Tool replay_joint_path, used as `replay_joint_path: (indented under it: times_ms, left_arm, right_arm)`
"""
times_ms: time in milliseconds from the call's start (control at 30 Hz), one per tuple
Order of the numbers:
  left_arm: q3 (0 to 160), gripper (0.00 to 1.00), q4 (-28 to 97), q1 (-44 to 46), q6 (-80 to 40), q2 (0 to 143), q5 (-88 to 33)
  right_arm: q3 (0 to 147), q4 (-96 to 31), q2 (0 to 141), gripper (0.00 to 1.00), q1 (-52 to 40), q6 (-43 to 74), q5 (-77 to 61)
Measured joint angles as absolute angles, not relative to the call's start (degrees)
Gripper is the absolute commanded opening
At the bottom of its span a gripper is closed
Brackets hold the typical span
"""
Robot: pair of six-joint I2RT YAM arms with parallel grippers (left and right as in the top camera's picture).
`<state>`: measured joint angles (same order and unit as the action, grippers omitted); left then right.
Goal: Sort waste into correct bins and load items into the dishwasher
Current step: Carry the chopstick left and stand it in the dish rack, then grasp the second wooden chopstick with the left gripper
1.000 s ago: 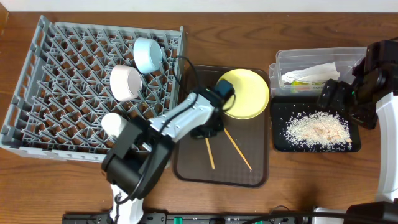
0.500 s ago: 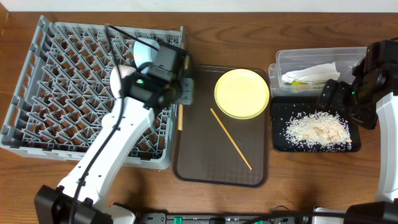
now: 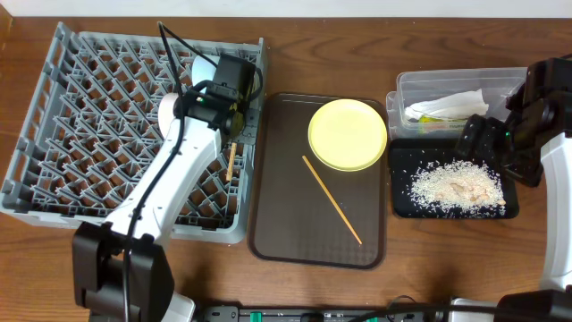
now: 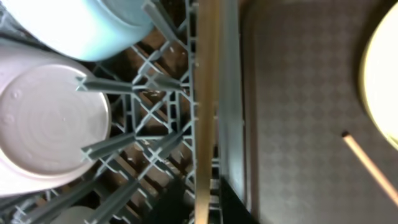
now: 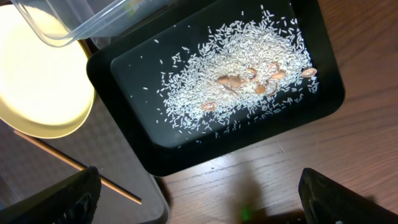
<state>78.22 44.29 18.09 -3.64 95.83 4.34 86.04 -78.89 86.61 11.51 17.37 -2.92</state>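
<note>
My left gripper (image 3: 229, 134) hangs over the right edge of the grey dishwasher rack (image 3: 98, 134). In the left wrist view a wooden chopstick (image 4: 207, 106) runs upright between the fingers (image 4: 231, 205) of the left gripper (image 4: 202, 210), which stand slightly apart with a gap beside it. From overhead the same chopstick (image 3: 231, 163) lies inside the rack. The other chopstick (image 3: 332, 199) lies on the brown tray beside the yellow plate (image 3: 348, 134). A light blue bowl (image 4: 87, 25) and a white bowl (image 4: 43, 118) sit in the rack. My right gripper (image 5: 211, 199) is wide open over the black tray of rice scraps (image 5: 236, 87).
The brown serving tray (image 3: 286, 224) sits between the rack and the bins. The clear tub (image 3: 420, 88) at the back right holds the white napkin (image 3: 451, 105) and wrapper. The black tray (image 3: 400, 201) lies in front of it. The right arm (image 3: 536, 116) stands over the table's right edge.
The left arm carried one chopstick from the brown tray to the rack's right side. Its jaws have loosened round the chopstick. The right arm has not moved.
</note>
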Motion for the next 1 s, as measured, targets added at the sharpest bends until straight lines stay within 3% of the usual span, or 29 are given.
replay_joint_path:
  times_ms: [267, 467, 700, 1000]
  left_arm:
    - [78.2, 0.41, 43.4, 18.0, -4.9, 95.9, 3.2]
    - [78.1, 0.50, 46.2, 20.4, -16.4, 95.9, -5.8]
    - [76.5, 0.50, 45.7, 31.9, -31.2, 97.1, -9.3]
    - [76.4, 0.50, 39.7, 43.9, -38.0, 108.6, -7.1]
  right_arm:
    - [86.0, -78.9, 86.6, 0.99, 11.5, 17.3, -2.9]
    - [86.0, -79.0, 86.6, 0.99, 11.5, 17.3, -2.9]
    - [86.0, -79.0, 86.6, 0.99, 11.5, 17.3, -2.9]
    - [86.0, -79.0, 86.6, 0.99, 11.5, 17.4, -2.9]
